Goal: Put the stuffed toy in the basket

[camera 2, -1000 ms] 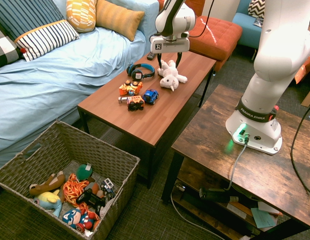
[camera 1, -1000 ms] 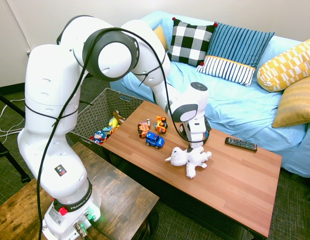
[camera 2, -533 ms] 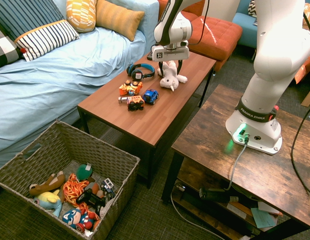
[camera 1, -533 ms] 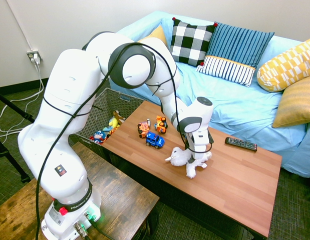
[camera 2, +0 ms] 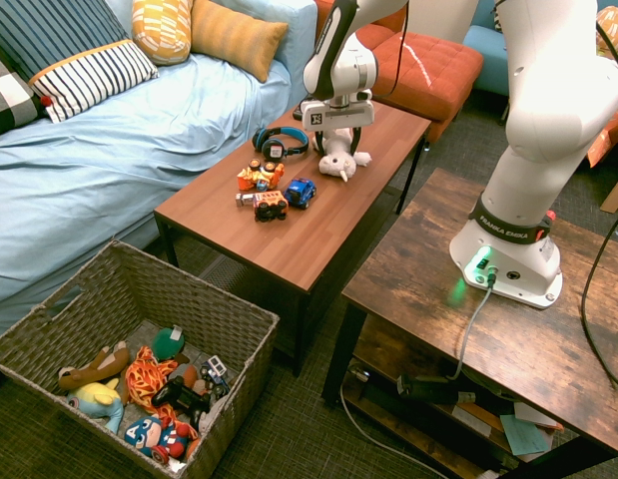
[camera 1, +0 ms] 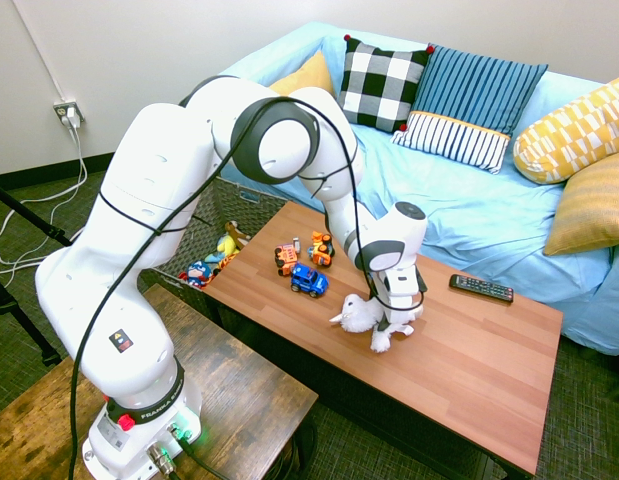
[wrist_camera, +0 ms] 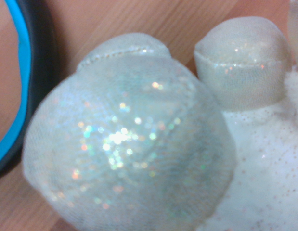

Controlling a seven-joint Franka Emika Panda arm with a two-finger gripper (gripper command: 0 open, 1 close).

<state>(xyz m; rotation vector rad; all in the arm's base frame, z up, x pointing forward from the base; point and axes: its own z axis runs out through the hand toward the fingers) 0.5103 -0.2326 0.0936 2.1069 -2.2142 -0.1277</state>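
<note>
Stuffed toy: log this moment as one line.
gripper: open, down over stuffed toy | toy: on table, not lifted | basket: on floor, without it

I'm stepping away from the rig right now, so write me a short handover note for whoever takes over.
Claw: open, pointing down, lowered right onto the stuffed toy; nothing gripped yet.
Stuffed toy: lying on the wooden coffee table, near the toy cars and the headphones.
Basket: on the floor by the table's end, beside the sofa, with other toys already inside.
Done: the approach only.
Left: close on the toy, lift it, carry it over the basket and drop it in.
</note>
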